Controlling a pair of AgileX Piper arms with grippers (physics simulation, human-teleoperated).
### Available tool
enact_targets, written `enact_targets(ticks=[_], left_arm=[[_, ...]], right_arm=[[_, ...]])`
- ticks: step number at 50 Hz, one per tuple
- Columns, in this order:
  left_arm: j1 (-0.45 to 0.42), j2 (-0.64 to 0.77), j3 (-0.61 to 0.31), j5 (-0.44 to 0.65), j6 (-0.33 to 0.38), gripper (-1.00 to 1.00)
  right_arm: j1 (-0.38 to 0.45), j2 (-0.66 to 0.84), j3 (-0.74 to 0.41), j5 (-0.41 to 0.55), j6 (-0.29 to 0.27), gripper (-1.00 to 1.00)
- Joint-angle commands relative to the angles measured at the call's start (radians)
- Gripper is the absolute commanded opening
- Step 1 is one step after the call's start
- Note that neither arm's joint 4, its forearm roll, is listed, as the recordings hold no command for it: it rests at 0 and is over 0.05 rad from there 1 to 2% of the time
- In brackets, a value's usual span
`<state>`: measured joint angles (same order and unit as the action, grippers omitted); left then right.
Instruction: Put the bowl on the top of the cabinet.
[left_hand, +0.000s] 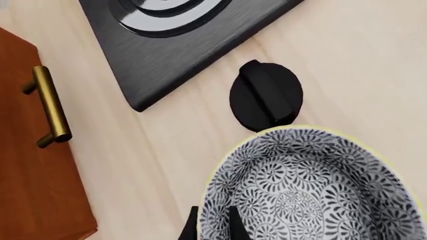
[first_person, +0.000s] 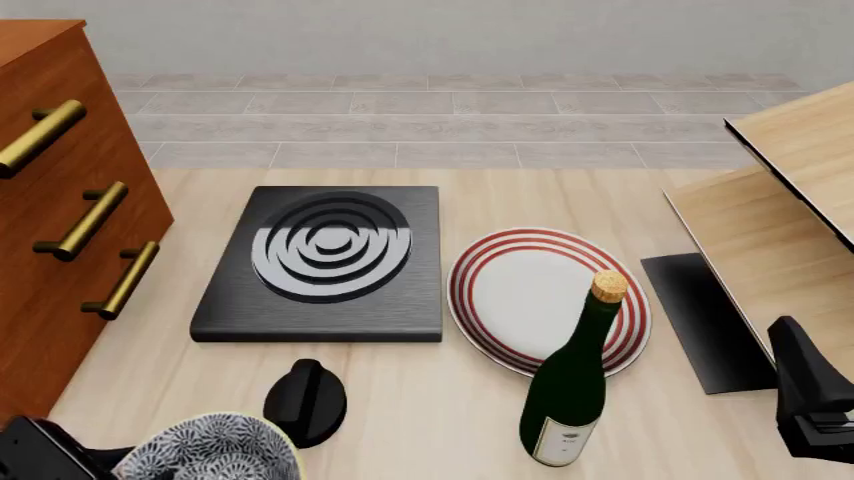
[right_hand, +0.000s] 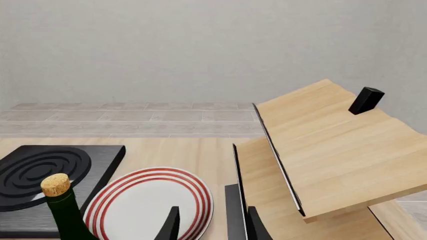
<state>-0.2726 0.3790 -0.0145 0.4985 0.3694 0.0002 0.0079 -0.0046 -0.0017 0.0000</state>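
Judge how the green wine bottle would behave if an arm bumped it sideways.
The bottle stands upright, tall over a narrow base, so it would probably tip rather than slide. It looks like glossy glass, likely slippery and heavy. Falling, it might strike the plate just behind it.

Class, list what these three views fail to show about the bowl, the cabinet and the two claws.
- Bowl: near half cut off by the front view's bottom edge.
- Cabinet top: only a sliver shows at the front view's upper left corner.
- Left claw: only finger ends show at the bowl's rim; its grip is uncertain.
- Right claw: fingertips only, apart, holding nothing.
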Motion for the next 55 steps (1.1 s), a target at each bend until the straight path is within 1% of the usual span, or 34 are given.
enact_targets(ticks=[1, 2, 3, 5, 6, 9, 10, 11, 14, 15, 17, 18, 20, 21, 22, 23, 24, 25, 28, 29, 32, 36, 44, 45, 48, 49, 51, 52, 55], left_arm=[[0.032, -0.013, -0.029, -0.024, 0.015, -1.00], [0.043, -0.044, -0.025, -0.015, 0.032, -1.00], [0.028, -0.065, -0.031, 0.013, 0.024, -1.00], [0.036, -0.099, -0.049, 0.033, 0.026, -1.00], [0.033, -0.061, -0.058, 0.014, 0.009, -1.00], [0.041, -0.093, -0.059, 0.020, 0.029, -1.00], [0.026, -0.162, -0.066, 0.055, 0.052, -1.00], [0.041, -0.115, -0.082, 0.025, 0.023, -1.00], [0.028, -0.159, -0.114, 0.063, 0.021, -1.00], [0.031, -0.153, -0.123, 0.067, 0.012, -1.00], [0.035, -0.184, -0.141, 0.084, 0.018, -1.00], [0.033, -0.175, -0.152, 0.084, 0.006, -1.00], [0.039, -0.181, -0.165, 0.088, 0.004, -1.00], [0.035, -0.179, -0.204, 0.099, -0.011, -1.00], [0.035, -0.180, -0.205, 0.099, -0.011, -1.00], [0.037, -0.189, -0.259, 0.112, -0.011, -1.00], [0.027, -0.195, -0.281, 0.134, -0.022, -1.00], [0.027, -0.195, -0.282, 0.135, -0.023, -1.00], [0.023, -0.210, -0.321, 0.158, -0.023, -1.00], [0.038, -0.204, -0.333, 0.149, -0.019, -1.00], [0.045, -0.207, -0.357, 0.144, -0.013, -1.00], [0.044, -0.197, -0.390, 0.153, -0.026, -1.00], [0.078, -0.186, -0.444, 0.124, -0.038, -1.00], [0.086, -0.171, -0.455, 0.117, -0.053, -1.00], [0.103, -0.163, -0.477, 0.105, -0.066, -1.00], [0.113, -0.164, -0.489, 0.096, -0.068, -1.00], [0.128, -0.140, -0.516, 0.086, -0.096, -1.00], [0.143, -0.140, -0.535, 0.074, -0.095, -1.00], [0.135, -0.139, -0.552, 0.085, -0.106, -1.00]], right_arm=[[0.000, 0.000, 0.000, 0.000, 0.000, 1.00], [0.000, 0.000, 0.000, 0.000, 0.000, 1.00], [0.000, 0.000, 0.000, 0.000, 0.000, 1.00], [0.000, 0.000, 0.000, 0.000, 0.000, 1.00], [0.000, 0.000, 0.000, 0.000, 0.000, 1.00], [0.000, 0.000, 0.000, 0.000, 0.000, 1.00], [0.000, 0.000, 0.000, 0.000, 0.000, 1.00], [0.000, 0.000, 0.000, 0.000, 0.000, 1.00], [0.000, 0.000, 0.000, 0.000, 0.000, 1.00], [0.000, 0.000, 0.000, 0.000, 0.000, 1.00], [0.000, 0.000, 0.000, 0.000, 0.000, 1.00], [0.000, 0.000, 0.000, 0.000, 0.000, 1.00], [0.000, 0.000, 0.000, 0.000, 0.000, 1.00], [0.000, 0.000, 0.000, 0.000, 0.000, 1.00], [0.000, 0.000, 0.000, 0.000, 0.000, 1.00], [0.000, 0.000, 0.000, 0.000, 0.000, 1.00], [0.000, 0.000, 0.000, 0.000, 0.000, 1.00], [0.000, 0.000, 0.000, 0.000, 0.000, 1.00], [0.000, 0.000, 0.000, 0.000, 0.000, 1.00], [0.000, 0.000, 0.000, 0.000, -0.001, 1.00], [0.000, 0.000, 0.000, 0.000, 0.000, 1.00], [0.000, 0.000, 0.000, 0.000, 0.001, 1.00], [0.000, 0.000, 0.000, 0.000, 0.000, 1.00], [0.000, 0.000, 0.000, 0.000, 0.000, 1.00], [0.000, 0.000, 0.000, 0.000, 0.000, 1.00], [0.000, 0.000, 0.000, 0.000, 0.000, 1.00], [0.000, 0.000, 0.000, 0.000, 0.000, 1.00], [0.000, 0.000, 0.000, 0.000, 0.000, 1.00], [0.000, 0.000, 0.000, 0.000, 0.000, 1.00]])
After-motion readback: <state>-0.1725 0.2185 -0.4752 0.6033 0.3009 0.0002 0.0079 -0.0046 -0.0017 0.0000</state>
